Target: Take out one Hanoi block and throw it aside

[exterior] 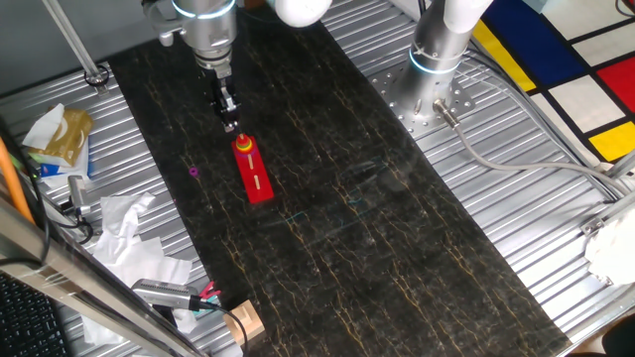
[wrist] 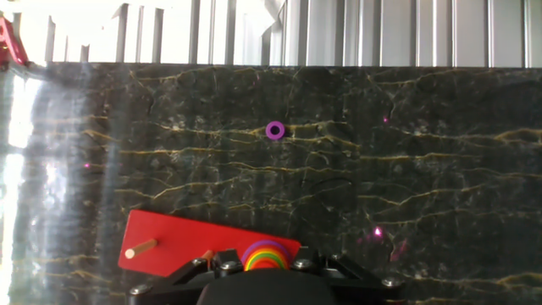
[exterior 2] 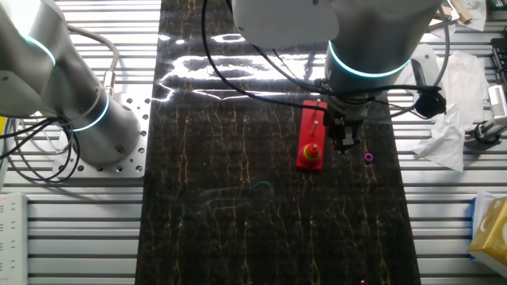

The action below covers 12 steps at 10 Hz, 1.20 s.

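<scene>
A long red bar [exterior: 255, 177] lies on the dark mat, with a bare peg [wrist: 141, 248] at one end and a small stack of rainbow discs [wrist: 265, 253] at the other. The Hanoi block, a tiny round red piece [exterior: 243, 146], sits on top of that stack; it also shows in the other fixed view [exterior 2: 314, 149]. My gripper [exterior: 230, 122] hangs well above the stack. In the hand view its jaws stand on either side of the discs with a gap, holding nothing. The gripper body hides the stack's middle there.
A small purple ring [wrist: 275, 130] lies loose on the mat beside the bar, also seen in the fixed views [exterior: 193, 171] [exterior 2: 368, 157]. Crumpled paper and tools [exterior: 129, 248] sit off the mat's edge. The arm's base [exterior: 437, 59] stands at the far side.
</scene>
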Tool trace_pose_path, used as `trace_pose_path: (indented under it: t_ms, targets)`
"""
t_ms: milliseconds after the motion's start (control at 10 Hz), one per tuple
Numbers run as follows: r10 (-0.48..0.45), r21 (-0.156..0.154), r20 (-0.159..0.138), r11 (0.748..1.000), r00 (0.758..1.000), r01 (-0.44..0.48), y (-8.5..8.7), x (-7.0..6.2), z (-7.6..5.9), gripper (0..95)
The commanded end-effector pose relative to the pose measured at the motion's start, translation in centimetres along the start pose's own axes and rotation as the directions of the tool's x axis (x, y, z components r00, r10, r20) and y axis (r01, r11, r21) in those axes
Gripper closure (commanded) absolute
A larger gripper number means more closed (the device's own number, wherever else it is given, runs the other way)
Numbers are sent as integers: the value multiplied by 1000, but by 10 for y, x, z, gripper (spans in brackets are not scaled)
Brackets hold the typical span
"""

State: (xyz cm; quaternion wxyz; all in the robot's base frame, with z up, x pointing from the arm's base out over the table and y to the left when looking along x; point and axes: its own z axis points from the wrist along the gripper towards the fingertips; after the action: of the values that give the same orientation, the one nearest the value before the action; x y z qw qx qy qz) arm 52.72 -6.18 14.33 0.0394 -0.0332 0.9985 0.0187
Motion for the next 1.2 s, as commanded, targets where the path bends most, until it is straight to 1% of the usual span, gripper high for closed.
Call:
trace_pose_path:
  t_ms: [100, 400, 700, 900, 1200]
  targets:
    - [-3, 2, 0, 1000, 1000, 3, -1, 1, 2, 570]
    - [-4, 4, -4, 1000, 1000, 4, -1, 1, 6, 570]
    - [-8, 6, -4, 1000, 1000, 8, -3, 0, 15, 570]
    - [-21, 7, -11, 1000, 1000, 21, -3, 1, 17, 570]
    - [-24, 0, -17, 1000, 1000, 24, -4, 3, 20, 570]
